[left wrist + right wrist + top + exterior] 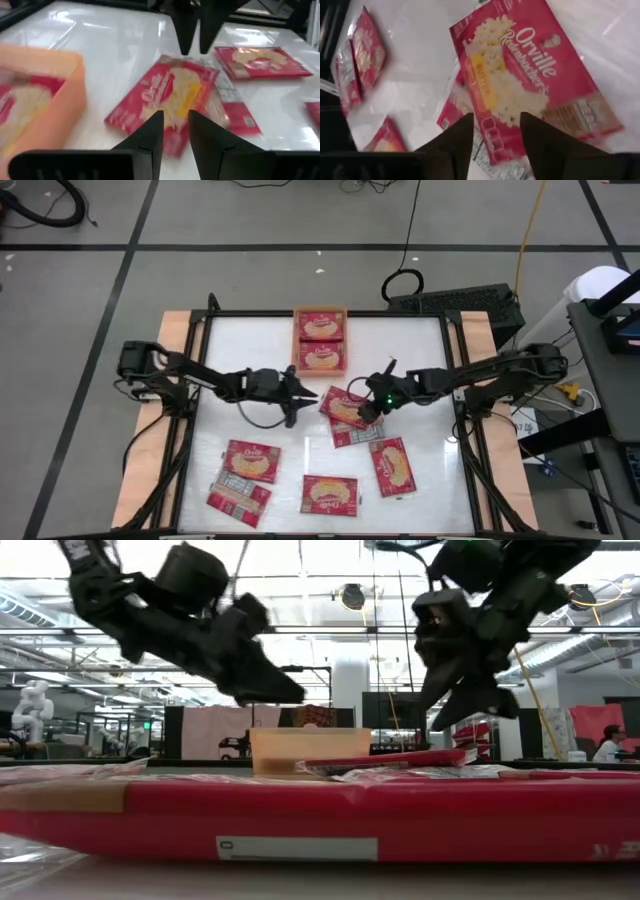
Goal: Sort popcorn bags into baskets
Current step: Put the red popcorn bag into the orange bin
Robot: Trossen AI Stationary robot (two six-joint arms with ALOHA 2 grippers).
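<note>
1. At the far middle edge of the white desk (420, 480) sits the orange tray (320, 314), with two red popcorn bags lying face up inside it, one behind the other.
2. Just in front of the tray, the left gripper (308, 394) hangs over bare desk near the tray's front edge; its fingers (150, 137) stand a little apart with nothing between them.
3. Facing it from the other side, the right gripper (368, 412) hovers over a tilted popcorn bag (345, 406) that lies face up on top of another bag (356, 435). Its fingers (457, 137) are spread and not closed on the packet.
4. Nearer the front edge lie four more bags: one at the left (251, 461), one below it at the corner (238, 499), one at the middle (330, 495) and one at the right (393, 466).
</note>
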